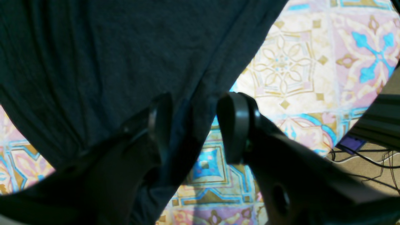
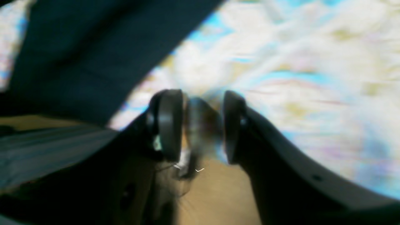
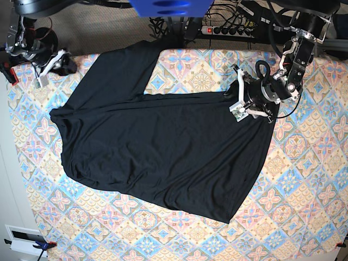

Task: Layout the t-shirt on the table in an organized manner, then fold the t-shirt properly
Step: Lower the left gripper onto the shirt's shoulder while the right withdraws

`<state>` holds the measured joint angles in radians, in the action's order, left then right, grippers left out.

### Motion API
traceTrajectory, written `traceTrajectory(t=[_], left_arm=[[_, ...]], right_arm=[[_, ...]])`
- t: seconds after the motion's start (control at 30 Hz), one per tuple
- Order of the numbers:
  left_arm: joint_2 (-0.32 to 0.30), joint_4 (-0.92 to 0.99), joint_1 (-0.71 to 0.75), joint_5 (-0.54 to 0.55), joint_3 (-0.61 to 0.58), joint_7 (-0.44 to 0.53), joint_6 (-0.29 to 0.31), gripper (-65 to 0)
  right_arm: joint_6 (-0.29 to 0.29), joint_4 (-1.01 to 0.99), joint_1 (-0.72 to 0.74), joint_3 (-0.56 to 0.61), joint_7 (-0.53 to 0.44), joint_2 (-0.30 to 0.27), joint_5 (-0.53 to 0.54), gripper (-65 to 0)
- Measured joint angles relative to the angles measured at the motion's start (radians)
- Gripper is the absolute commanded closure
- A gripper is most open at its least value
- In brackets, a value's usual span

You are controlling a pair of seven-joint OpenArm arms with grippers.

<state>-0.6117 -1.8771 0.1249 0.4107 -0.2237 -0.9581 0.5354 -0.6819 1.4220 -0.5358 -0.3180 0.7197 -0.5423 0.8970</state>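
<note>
- Left gripper (image 1: 193, 125): we note the jaws standing apart, not clamped. A fold of the t-shirt (image 1: 109, 62) shows through the gap beside one finger (image 1: 161, 125). A sliver of patterned table (image 1: 290, 62) shows between that fold and the other finger (image 1: 234, 125).
- In the base view this gripper hangs over the t-shirt's edge, at the corner nearest the left arm's base. Its white parts overlap the black cloth.
- We cannot tell from any view whether the fingertips touch the fabric or hang over it.
- Right gripper (image 2: 200, 125): jaws also apart. The wrist view is badly blurred. A dark smeared shape sits in the gap, and we cannot make out what it is.
- In the base view the right gripper is off the t-shirt, just beside the sleeve that reaches toward the arm bases, near the table's corner. No cloth hangs from it.
- T-shirt: it lies on the table, spread open but not square. It covers most of the middle, with shallow wrinkles across the body.
- One long part stretches away from the body toward the arm bases. The opposite corner points toward the table's near edge.
- Table: the pastel tile pattern shows all round the t-shirt.
- In the base view, past the table's left edge, we see a power strip (image 3: 228, 30) and loose cables (image 3: 163, 24).
</note>
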Motion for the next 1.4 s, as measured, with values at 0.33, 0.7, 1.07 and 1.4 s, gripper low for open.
traceTrajectory(t=[0.33, 0.7, 1.07, 1.4], left_arm=[[0.008, 0.0, 0.0, 0.0, 0.0, 0.0, 0.0, -26.3], [0.008, 0.0, 0.0, 0.0, 0.0, 0.0, 0.0, -26.3], [0.01, 0.0, -0.003, 0.0, 0.0, 0.0, 0.0, -26.3], [0.01, 0.0, -0.002, 0.0, 0.001, 0.0, -0.001, -26.3]], right_arm=[[-0.025, -0.003, -0.051, 0.01, 0.043, 0.031, 0.145, -20.9], [-0.026, 0.09, -0.079, 0.029, 0.074, 0.126, 0.129, -20.9], [-0.012, 0.076, -0.091, 0.037, 0.189, 0.157, 0.071, -20.9], [-0.006, 0.076, -0.082, 0.039, 0.182, 0.211, 0.071, -20.9]])
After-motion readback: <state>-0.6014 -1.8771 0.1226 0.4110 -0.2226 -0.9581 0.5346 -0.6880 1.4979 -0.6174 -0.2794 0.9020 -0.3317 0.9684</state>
